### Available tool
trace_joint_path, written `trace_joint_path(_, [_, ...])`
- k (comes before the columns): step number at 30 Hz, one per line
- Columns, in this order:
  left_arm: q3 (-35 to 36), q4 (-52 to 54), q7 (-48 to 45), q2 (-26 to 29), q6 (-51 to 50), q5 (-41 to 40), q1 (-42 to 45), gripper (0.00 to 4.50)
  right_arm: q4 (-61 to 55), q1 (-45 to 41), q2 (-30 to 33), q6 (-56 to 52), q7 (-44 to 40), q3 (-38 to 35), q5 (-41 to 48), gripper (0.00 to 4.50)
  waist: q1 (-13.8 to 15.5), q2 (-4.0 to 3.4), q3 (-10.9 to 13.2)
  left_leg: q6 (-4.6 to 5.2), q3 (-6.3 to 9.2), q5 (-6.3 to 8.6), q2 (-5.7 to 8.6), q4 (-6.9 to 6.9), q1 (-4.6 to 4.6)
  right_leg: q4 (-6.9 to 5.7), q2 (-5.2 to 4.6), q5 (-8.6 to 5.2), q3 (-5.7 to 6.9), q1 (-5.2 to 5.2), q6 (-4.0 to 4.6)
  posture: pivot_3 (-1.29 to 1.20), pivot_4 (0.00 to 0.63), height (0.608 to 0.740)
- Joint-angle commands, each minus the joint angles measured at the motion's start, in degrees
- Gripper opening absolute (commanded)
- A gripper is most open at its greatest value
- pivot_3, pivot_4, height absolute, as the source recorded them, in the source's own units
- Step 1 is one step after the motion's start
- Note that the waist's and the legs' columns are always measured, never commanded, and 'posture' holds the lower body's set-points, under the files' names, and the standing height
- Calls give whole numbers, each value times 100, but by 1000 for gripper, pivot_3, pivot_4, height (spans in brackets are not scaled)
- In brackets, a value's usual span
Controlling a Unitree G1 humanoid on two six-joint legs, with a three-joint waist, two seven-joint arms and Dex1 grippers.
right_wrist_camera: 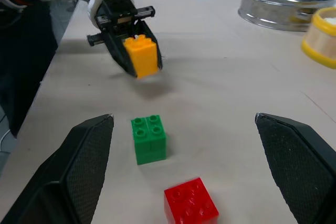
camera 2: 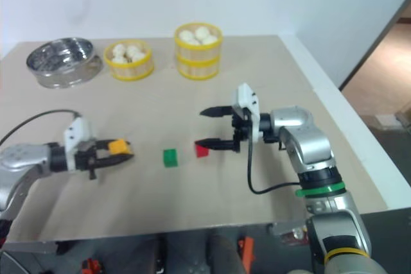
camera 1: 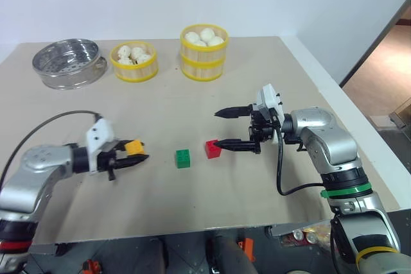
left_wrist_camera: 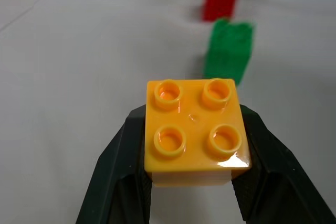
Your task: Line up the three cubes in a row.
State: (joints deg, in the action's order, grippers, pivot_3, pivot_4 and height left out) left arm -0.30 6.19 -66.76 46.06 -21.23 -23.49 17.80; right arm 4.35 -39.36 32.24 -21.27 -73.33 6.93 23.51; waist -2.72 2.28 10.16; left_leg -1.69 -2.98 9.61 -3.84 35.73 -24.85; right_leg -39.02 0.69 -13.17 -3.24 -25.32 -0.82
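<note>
From the head views, three cubes are showing: the left gripper (camera 1: 131, 156) is pinching the yellow-orange cube (camera 1: 134, 147) above the table (camera 1: 192, 203), while the green cube (camera 1: 183, 158) and red cube (camera 1: 212, 149) are sitting apart beside the right gripper (camera 1: 221, 128), which is gaping wide and holding nothing. Two steamer baskets (camera 1: 204, 52) and one steel pan (camera 1: 67, 62) are standing behind.

The left wrist view is showing four studs on the clamped cube.

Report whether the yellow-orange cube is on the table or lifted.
Lifted: the left gripper is shut on the yellow-orange cube, which hangs above its shadow on the table.
</note>
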Motion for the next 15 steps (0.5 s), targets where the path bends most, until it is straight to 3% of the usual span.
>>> trace_joint_path(1, [-325,-434,-479,73,168,186,334,1370,-121,-50,10,85,53,-53,-15,4500,-4,0,0,1,2,0,-1,-2,0,-1,2,-2,1,-1,2,0,150,740])
trace_joint_path(15, [-359,-1344,-1201,155,806,392,692,1370,-602,345,260,-71,373,-232,76,4500,8,0,0,1,6,1,0,4,-4,-4,-3,-7,6,1,-2,0,150,740])
